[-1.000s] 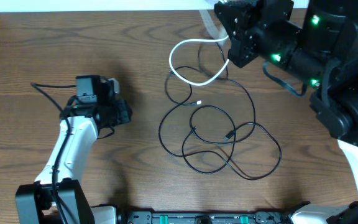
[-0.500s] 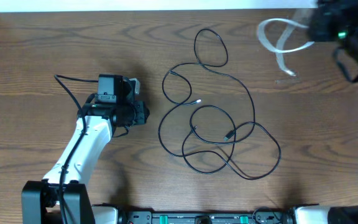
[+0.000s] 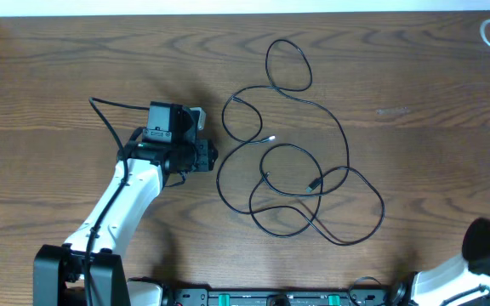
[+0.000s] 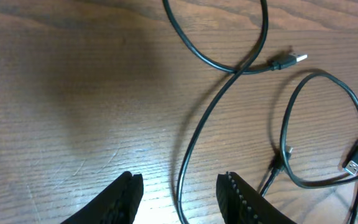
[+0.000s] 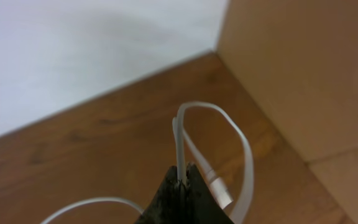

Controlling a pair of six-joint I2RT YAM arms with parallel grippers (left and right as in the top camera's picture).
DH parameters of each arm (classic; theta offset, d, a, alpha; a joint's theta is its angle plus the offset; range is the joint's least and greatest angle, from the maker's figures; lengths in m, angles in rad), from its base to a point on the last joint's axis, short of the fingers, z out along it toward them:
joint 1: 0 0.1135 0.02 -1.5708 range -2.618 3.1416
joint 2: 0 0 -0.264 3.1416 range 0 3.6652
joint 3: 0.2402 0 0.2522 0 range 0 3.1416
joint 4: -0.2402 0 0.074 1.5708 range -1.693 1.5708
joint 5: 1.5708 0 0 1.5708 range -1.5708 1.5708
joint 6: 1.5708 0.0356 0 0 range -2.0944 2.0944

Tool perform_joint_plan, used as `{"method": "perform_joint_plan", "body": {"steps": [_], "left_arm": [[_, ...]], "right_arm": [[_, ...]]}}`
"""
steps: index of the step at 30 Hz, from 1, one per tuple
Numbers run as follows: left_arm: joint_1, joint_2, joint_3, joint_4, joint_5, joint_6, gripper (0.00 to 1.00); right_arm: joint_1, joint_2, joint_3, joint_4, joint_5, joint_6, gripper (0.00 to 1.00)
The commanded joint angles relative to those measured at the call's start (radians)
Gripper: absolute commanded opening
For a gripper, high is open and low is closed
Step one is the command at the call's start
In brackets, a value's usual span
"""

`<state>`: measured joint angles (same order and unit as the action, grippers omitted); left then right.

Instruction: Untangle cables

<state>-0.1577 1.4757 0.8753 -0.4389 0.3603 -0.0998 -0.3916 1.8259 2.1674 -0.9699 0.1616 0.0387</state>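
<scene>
Now the tabletop [image 3: 58, 68] carries the black cable [image 4: 236, 73] in loose, overlapping loops ahead of the left gripper [image 4: 180, 183]. Its jaws are spread astride one strand, not touching it. White cable [image 5: 179, 146] hangs pinched in the right gripper [image 5: 182, 180], well apart from the black. Judged step: cables separated, black loops remain. Next calls for closing on that strand and drawing it straight.

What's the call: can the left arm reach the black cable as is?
Probably yes: the left gripper is open right over a black cable strand, with nothing in between.
</scene>
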Motion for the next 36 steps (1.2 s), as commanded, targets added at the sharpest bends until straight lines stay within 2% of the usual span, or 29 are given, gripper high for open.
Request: {"method": "perform_joint_plan", "body": {"steps": [1,13,26,27,28,29,32,36], "left_arm": [[-0.005,-0.008,0.006,0.015,-0.011,0.014,0.45],[-0.005,-0.008,0.006,0.006,-0.01,0.013,0.43],[-0.006,-0.008,0.006,0.006,-0.01,0.013,0.43],[-0.006,-0.008,0.006,0.006,-0.01,0.013,0.43],[-0.006,-0.008,0.006,0.006,-0.01,0.013,0.43],[-0.006,-0.008,0.006,0.006,-0.01,0.013,0.43],[-0.006,-0.008,0.006,0.005,-0.01,0.013,0.43],[-0.01,-0.008,0.006,-0.008,0.017,0.013,0.43]], "right_arm": [[-0.053,0.071,0.01,0.006,-0.022,-0.018,0.01],[-0.236,0.341,0.01,0.05,-0.035,-0.018,0.01],[-0.464,0.418,0.009,-0.001,-0.106,0.062,0.01],[-0.473,0.418,0.009,-0.004,-0.137,0.062,0.16],[-0.482,0.418,0.009,-0.011,-0.185,0.062,0.77],[-0.486,0.418,0.009,-0.016,-0.209,0.062,0.99],[-0.485,0.418,0.008,-0.049,-0.243,0.086,0.99],[-0.468,0.418,0.006,-0.138,-0.267,0.22,0.99]]}}
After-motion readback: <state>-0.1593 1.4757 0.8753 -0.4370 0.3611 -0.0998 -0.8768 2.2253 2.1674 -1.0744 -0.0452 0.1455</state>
